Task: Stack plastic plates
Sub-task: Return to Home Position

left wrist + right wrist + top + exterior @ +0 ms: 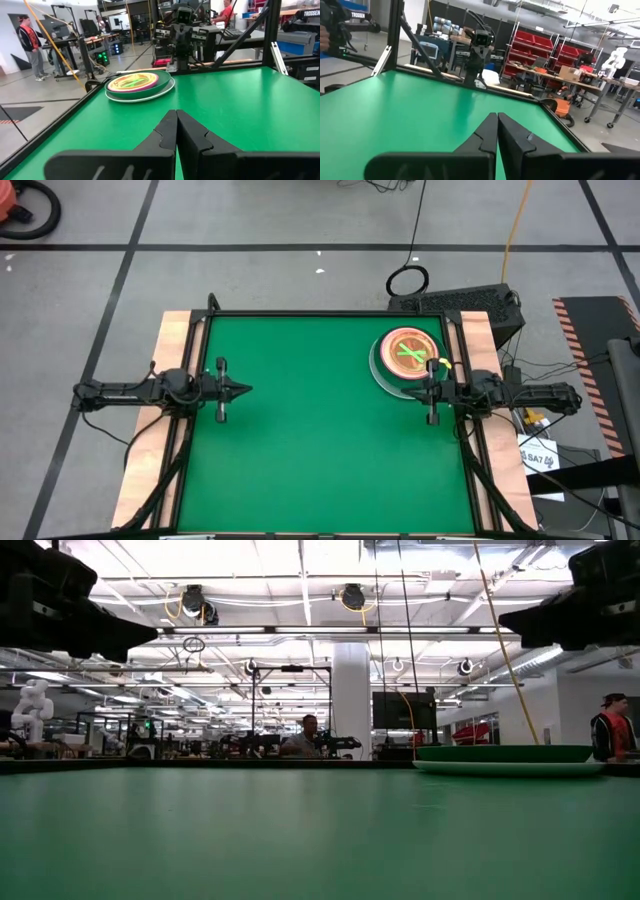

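Green table top [320, 460]: plastic plates [408, 350] sit in one stack near the right edge, just beside right gripper [410, 388]. Left gripper [243, 389] at left edge. Both jaws closed, empty.

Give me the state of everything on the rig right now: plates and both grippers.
plate stack: one pile, lying flat on the right side of the table; no loose plates in view.
orange and pink plate with a green X: on top of the pile.
left gripper: shut, empty, raised at the table's left side.
right gripper: shut, empty, raised over the pile's edge.
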Action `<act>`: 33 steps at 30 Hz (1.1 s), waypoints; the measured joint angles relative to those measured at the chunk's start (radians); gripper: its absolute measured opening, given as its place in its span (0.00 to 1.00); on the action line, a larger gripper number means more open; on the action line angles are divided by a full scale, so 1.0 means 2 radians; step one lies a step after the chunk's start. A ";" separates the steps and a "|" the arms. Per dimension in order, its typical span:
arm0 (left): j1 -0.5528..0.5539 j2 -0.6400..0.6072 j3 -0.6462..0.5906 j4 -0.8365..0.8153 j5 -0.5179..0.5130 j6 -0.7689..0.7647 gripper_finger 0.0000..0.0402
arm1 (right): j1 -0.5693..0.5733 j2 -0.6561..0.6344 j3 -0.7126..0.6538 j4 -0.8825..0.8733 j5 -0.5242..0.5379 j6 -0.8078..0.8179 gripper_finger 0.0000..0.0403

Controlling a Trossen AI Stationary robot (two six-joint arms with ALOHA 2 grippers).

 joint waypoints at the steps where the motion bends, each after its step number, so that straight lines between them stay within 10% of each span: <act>1: 0.000 0.000 0.000 0.000 -0.001 0.001 0.01 | 0.000 0.000 0.000 -0.002 0.000 0.000 0.02; 33: -0.006 -0.023 0.000 0.005 0.009 -0.001 0.01 | 0.000 0.000 0.000 0.002 -0.002 0.000 0.02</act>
